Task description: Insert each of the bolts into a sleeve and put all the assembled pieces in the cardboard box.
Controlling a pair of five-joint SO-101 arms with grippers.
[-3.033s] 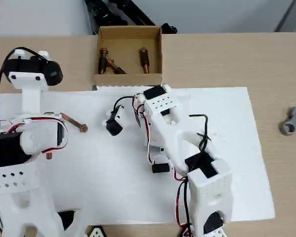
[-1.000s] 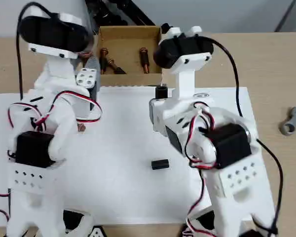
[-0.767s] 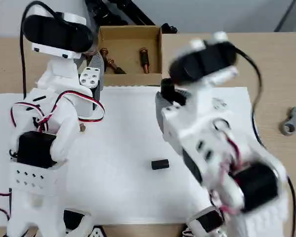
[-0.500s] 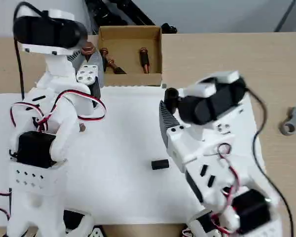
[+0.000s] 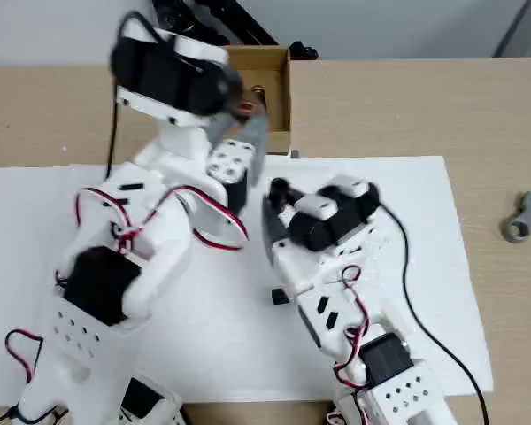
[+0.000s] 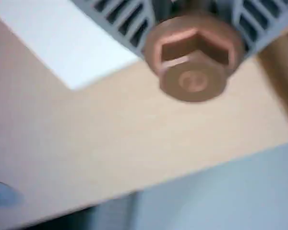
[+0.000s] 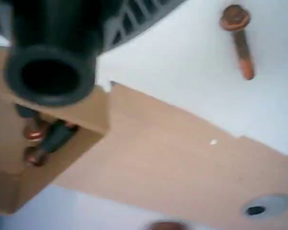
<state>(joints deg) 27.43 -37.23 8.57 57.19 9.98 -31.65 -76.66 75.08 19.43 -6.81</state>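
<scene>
Left end effector (image 5: 246,115) clamping a bolt (image 6: 194,62), upper centre beside the cardboard box (image 5: 283,80); right end effector (image 5: 276,191) gripping a sleeve (image 7: 50,72) mid-frame. I'm judging the insertion step pending; the next move is calling for shank-to-bore alignment.

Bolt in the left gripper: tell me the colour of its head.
Copper-brown; the bolt shows best in the left wrist view.

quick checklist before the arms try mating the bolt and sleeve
1. Bolt gripped by the left gripper: ok.
2. Sleeve gripped by the right gripper, bore unblocked: ok.
3. Bolt tip lined up with the bore: not ok, the grippers are apart.
4. Bolt shank straight between the fingers: cannot tell.
5. Loose bolt lying on the white mat, away from the held sleeve: ok.
</scene>
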